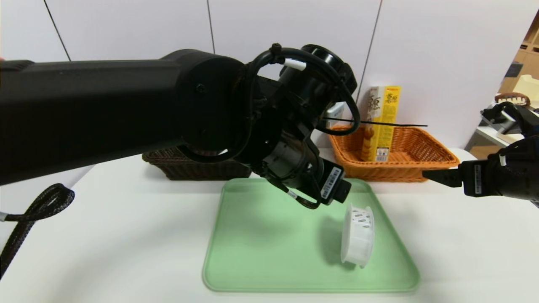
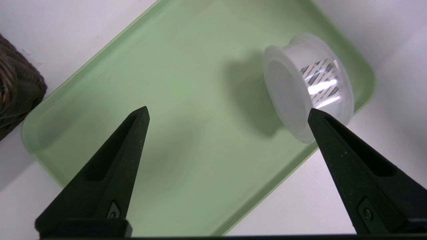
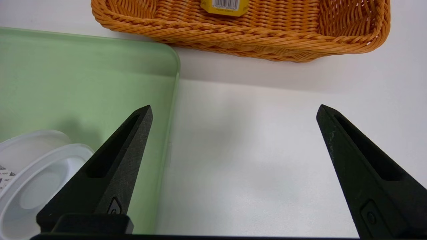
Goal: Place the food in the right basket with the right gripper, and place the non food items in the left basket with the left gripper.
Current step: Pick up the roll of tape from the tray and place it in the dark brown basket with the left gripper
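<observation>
Two woven wicker baskets stood at the far side of the white tabletop (image 1: 126,235), behind a pale green rectangular plastic tray (image 1: 269,248). The very dark brown basket (image 1: 185,166) sat on the left, mostly hidden behind the robot's left arm; its contents could not be seen. The bright orange basket with a flared rim (image 1: 425,158) sat on the right, and the tall slim yellow and white carton printed with brown Chinese characters and potato crisps (image 1: 381,122) stood upright inside it, rising well above the rim.

On the right part of the tray lay the squat round white plastic tub with small dark marks (image 1: 358,235), tipped on its side so that it rested on its curved wall.

The left pincer (image 2: 228,113) hung over the tray with its black fingers (image 2: 116,160) spread wide, holding nothing; in the left wrist view the tub (image 2: 310,83) lay just beyond one fingertip, and a corner of the dark basket (image 2: 16,93) showed at the edge.

The right pincer (image 3: 233,110) hovered low over bare tabletop (image 3: 253,160) to the right of the tray (image 3: 83,86), in front of the orange basket (image 3: 267,33). Its fingers (image 3: 360,173) were likewise spread wide and empty, with the tub (image 3: 40,173) near one of them.
</observation>
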### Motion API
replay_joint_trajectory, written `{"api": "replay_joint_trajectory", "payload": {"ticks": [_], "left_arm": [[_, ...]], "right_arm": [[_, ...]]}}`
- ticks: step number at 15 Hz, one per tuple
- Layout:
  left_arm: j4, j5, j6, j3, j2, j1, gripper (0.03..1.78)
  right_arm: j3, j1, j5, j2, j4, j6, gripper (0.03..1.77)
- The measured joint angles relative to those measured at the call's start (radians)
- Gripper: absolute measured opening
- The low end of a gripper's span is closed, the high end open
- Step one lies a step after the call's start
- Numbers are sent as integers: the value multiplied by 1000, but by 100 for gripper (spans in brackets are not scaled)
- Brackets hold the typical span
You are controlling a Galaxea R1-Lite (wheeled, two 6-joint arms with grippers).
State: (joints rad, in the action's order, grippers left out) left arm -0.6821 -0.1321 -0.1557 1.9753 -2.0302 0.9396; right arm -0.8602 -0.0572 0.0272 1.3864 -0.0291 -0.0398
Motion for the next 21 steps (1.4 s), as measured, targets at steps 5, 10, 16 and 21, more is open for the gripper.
{"api": "replay_joint_trajectory", "payload": {"ticks": [5,10,16,21], "left_arm": [[53,-64,-89,1,-10,58,169],[122,-120,-173,3,-44,117,169],[151,-172,-197,3,-102,169,169],[136,-199,-197,3,-144,177,169]], "right_arm": [[20,1,0,-5,2,5,169],[49,5,-3,-20,0,7,169],[79,26,-5,-37,1,7,170],[80,27,-4,-38,2,7,170]]}}
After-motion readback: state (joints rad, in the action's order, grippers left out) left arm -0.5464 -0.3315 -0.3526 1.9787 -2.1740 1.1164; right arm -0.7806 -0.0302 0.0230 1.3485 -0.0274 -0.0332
